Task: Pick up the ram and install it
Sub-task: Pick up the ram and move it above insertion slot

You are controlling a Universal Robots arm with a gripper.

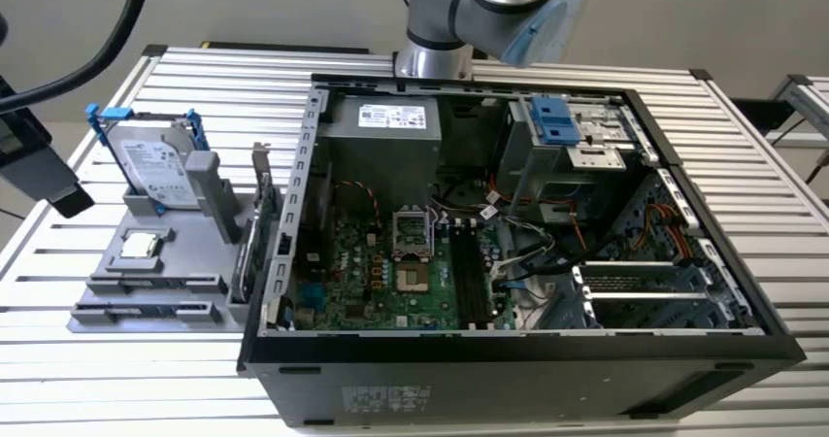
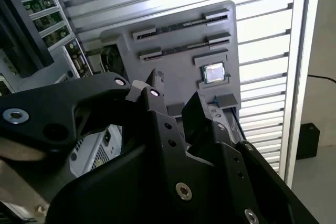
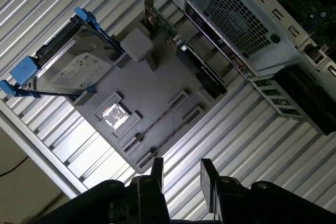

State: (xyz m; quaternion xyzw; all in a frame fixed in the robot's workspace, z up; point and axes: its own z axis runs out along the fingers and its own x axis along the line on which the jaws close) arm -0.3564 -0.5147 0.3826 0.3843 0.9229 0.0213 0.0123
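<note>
The ram shows as two thin dark strips standing on edge in the slotted holders [image 3: 157, 121] of a grey fixture tray [image 3: 157, 77], also seen in the second wrist view [image 2: 181, 22] and at the exterior view's left [image 1: 143, 286]. My gripper [image 3: 182, 174] hovers above the tray's outer edge, on the side away from the computer case. It is open with nothing between its black fingers [image 2: 155, 82]. The case [image 1: 518, 214] lies open, its motherboard [image 1: 376, 272] facing up, with long black memory slots [image 1: 469, 277] beside the processor socket.
On the tray also sit a hard drive with blue clips [image 3: 68, 61], a silver processor chip [image 3: 114, 115] and an upright expansion card [image 3: 157, 19]. The case wall [image 1: 291, 214] rises right beside the tray. Everything rests on a slatted metal table [image 1: 78, 359].
</note>
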